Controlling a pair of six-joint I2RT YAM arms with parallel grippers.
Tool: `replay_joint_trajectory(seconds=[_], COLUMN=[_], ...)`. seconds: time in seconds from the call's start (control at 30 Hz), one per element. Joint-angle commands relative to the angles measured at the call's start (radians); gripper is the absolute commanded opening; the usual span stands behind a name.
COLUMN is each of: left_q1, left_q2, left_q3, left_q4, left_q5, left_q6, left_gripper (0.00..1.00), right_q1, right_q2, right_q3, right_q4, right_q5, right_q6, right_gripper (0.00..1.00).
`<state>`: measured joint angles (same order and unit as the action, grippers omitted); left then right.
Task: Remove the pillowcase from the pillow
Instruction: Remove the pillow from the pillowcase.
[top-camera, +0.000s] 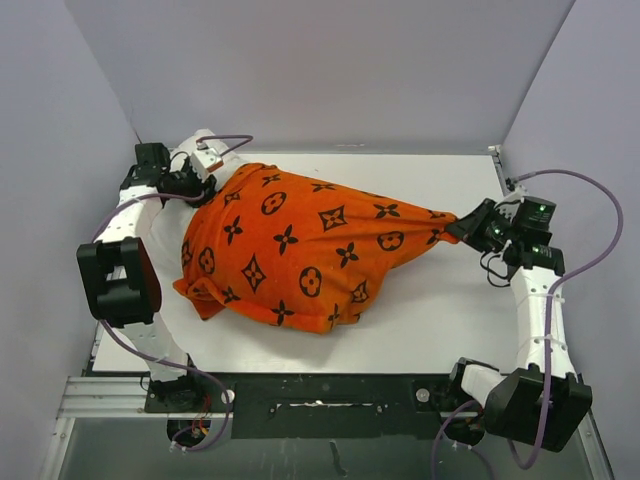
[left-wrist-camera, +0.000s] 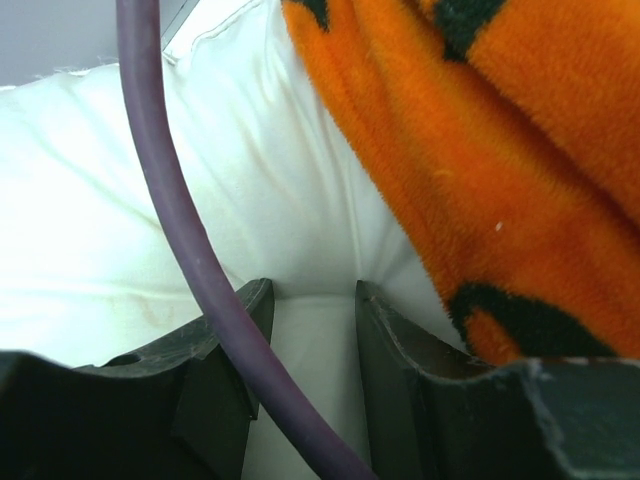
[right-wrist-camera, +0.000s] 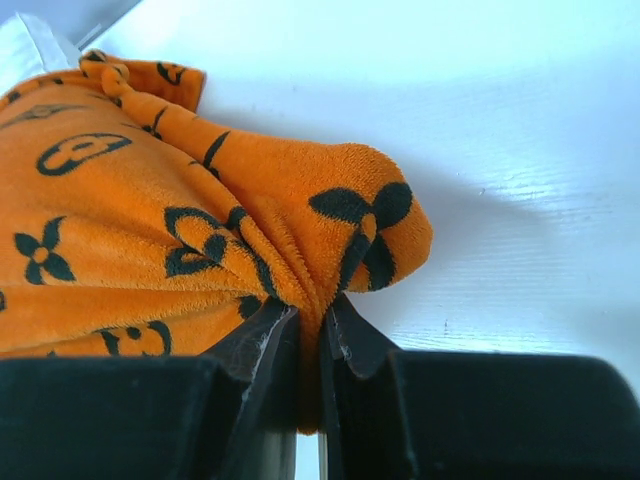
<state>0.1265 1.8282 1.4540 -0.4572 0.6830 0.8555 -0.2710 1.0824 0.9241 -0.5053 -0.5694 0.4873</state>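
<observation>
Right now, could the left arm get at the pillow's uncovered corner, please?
Likely yes: the left gripper is at that corner, apparently closed on bare pillow, and the pillowcase lies beside it, not over it.

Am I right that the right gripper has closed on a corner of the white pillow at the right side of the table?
Not quite: the right gripper has closed on a corner of the orange pillowcase, not the white pillow, at the right side of the table. The right wrist view shows orange plush pinched between its jaws.
</observation>
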Motion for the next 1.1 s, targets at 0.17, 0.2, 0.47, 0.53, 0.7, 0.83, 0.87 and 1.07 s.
replay_joint_trajectory(seconds=[0.17, 0.2, 0.47, 0.53, 0.7, 0.83, 0.87, 1.07], left_q1=[0.200, 0.199, 0.143, 0.124, 0.104, 0.093, 0.090, 0.087], left_q2=[0.142, 0.140, 0.130, 0.126, 0.122, 0.114, 0.110, 0.101], left_q3=[-0.119, -0.122, -0.072, -0.075, -0.058, -0.044, -0.046, -0.044], left_q4=[-0.184, -0.183, -0.213, -0.210, -0.214, -0.233, -0.233, -0.245], left_q5=[-0.380, -0.372, -0.328, -0.333, -0.343, -0.348, -0.351, -0.358], left_q6=[0.104, 0.100, 0.009, 0.003, -0.012, -0.024, -0.024, -0.019], left_gripper=[0.00, 0.00, 0.00, 0.00, 0.00, 0.00, 0.00, 0.00], right_q1=[-0.178, -0.176, 0.156, 0.319, 0.817, 1.278, 1.360, 1.504], right_q2=[0.002, 0.000, -0.158, -0.243, -0.326, -0.198, -0.131, 0.225], right_q3=[0.279, 0.270, 0.091, 0.017, -0.150, -0.208, -0.199, -0.095], right_q4=[-0.014, -0.011, -0.085, -0.086, -0.045, 0.108, 0.137, 0.149], right_q5=[0.394, 0.388, 0.479, 0.461, 0.548, 0.844, 0.892, 1.064], right_q6=[0.025, 0.034, -0.128, -0.147, -0.087, -0.150, -0.181, -0.261], right_gripper=[0.00, 0.00, 0.65, 0.72, 0.84, 0.95, 0.98, 0.98])
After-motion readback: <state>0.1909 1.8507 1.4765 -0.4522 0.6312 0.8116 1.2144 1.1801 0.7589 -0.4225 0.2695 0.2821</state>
